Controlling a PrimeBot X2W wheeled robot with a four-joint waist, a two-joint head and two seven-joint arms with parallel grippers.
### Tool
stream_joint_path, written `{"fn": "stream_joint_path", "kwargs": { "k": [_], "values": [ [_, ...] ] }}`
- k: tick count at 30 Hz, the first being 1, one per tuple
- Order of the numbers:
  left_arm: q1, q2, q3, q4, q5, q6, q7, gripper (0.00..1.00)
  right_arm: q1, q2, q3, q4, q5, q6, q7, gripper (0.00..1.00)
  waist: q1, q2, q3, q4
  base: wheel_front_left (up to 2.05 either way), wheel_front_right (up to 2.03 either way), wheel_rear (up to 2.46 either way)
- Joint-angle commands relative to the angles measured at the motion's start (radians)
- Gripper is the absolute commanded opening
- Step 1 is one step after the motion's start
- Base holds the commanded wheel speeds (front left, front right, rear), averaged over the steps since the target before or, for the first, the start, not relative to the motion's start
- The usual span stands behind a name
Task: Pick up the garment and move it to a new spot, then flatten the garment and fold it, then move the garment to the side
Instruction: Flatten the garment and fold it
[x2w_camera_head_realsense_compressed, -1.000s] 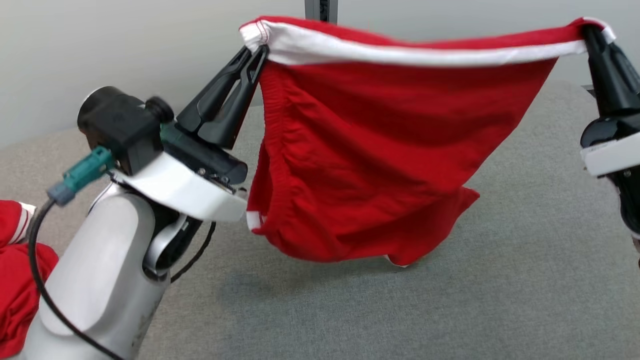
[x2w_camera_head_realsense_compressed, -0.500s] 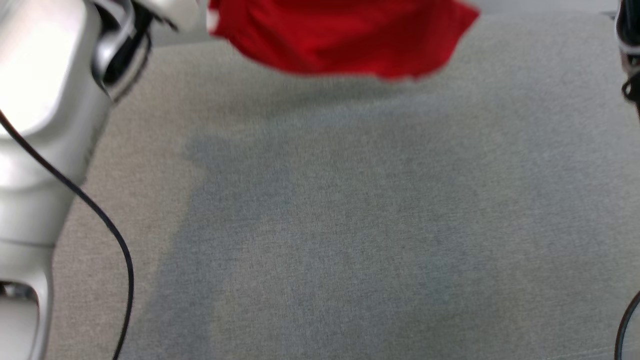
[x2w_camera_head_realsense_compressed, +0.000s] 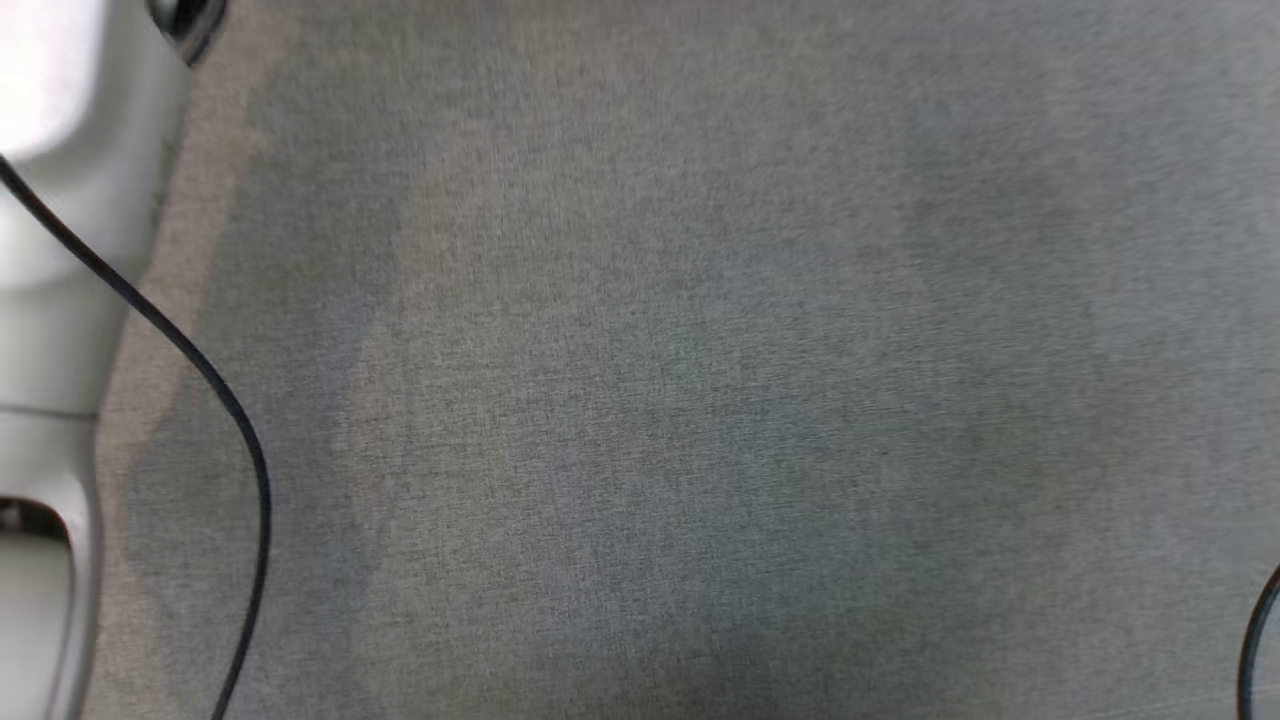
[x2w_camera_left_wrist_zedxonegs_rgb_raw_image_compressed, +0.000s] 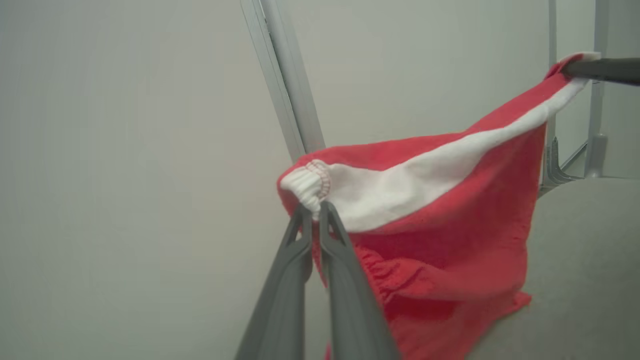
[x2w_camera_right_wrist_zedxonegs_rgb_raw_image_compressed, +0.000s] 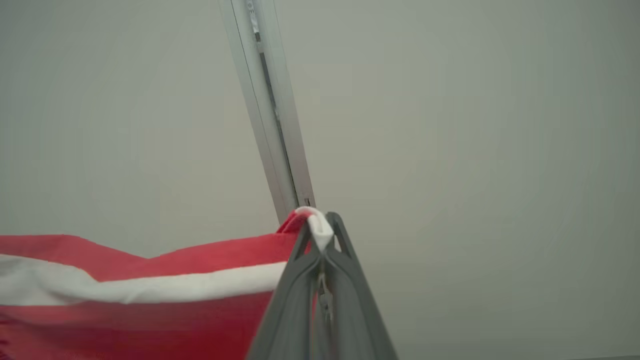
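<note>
L claw was pinched tight on one end of the white band of the red garment, fingers nearly together w/ cloth bunched between the tips. R claw was clamped the same way on the other end of that band, a white nub of fabric poking out above its tips. In the L wrist view the R claw also came in from the upper right edge, the band stretched across betw. the two, sagging a bit mid-span. The rest of the garment hung down in folds below the band, held up in the air; its low corner was near the gray table, contact unclear. Behind it stood a pale metal post against a plain wall.

Vs 1 s ago: grip and spread looked the same, both claws on the same band ends. The head camera had tipped down since: back then it faced the whole garment, 0.5 s ago just its bottom edge at the top of the view. Now it looked at table, w/ the pale L forearm and a black cable at left, slightly blurred.
</note>
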Motion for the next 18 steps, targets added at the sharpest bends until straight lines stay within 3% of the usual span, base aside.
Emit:
{"fn": "stream_joint_path", "kwargs": {
  "k": [1, 12, 18],
  "values": [
    [0.066, 0.005, -0.019, -0.036, 0.001, -0.001, -0.004, 0.00, 0.064, -0.014, -0.006, -0.022, 0.004, 0.000, -0.006, 0.00, 0.0000, 0.0000, 0.085, 0.017, 0.00, 0.00, 0.00],
    [0.468, 0.084, -0.132, -0.281, -0.103, -0.001, -0.004, 0.00, 0.468, -0.113, -0.030, -0.111, 0.186, 0.000, -0.006, 0.00, 0.0000, 0.0000, 0.009, 0.043, 0.00, 0.00, 0.00],
    [0.669, 0.120, -0.183, -0.400, -0.073, -0.001, -0.004, 0.00, 0.720, -0.180, -0.034, -0.206, 0.294, 0.000, -0.006, 0.00, 0.0000, 0.0000, -0.058, 0.049, 0.00, 0.00, 0.00]
  ]
}}
